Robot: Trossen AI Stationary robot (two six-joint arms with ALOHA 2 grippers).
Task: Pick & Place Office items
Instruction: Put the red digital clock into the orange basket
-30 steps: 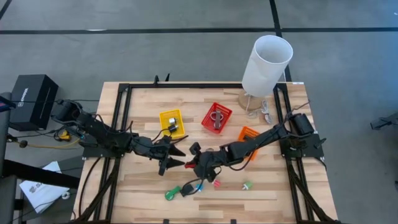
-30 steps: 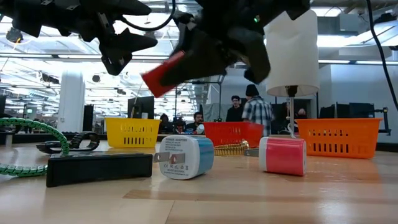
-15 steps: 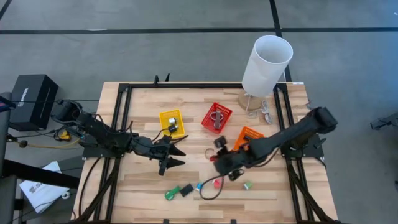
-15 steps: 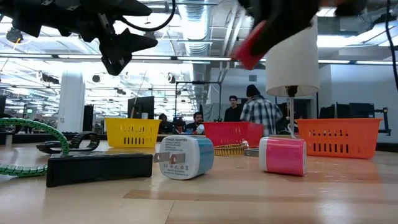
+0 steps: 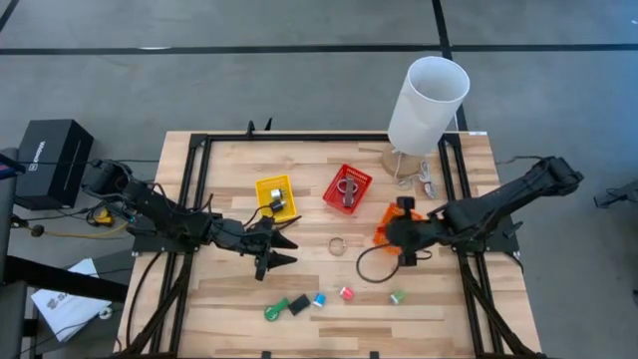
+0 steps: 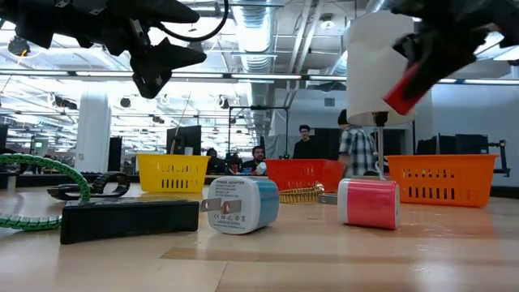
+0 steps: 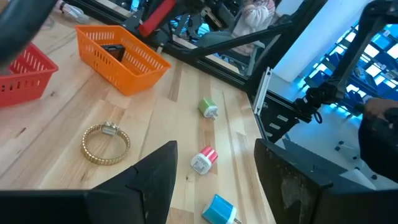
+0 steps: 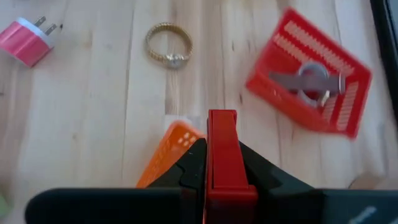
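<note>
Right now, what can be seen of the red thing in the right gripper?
The red bar is a flat, narrow, plastic-looking strip, clamped edgewise in the right gripper, projecting past the fingertips. It hangs in the air above the orange bin, touching nothing else. A black cable loop trails beneath the gripper; whether it joins the bar is unclear.

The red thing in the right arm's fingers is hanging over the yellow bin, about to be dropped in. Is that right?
Not quite. The red thing is clamped in the right gripper, but it hangs over the orange bin, not the yellow bin. The high view shows this: the yellow bin sits farther over, near the waiting left gripper.
</note>
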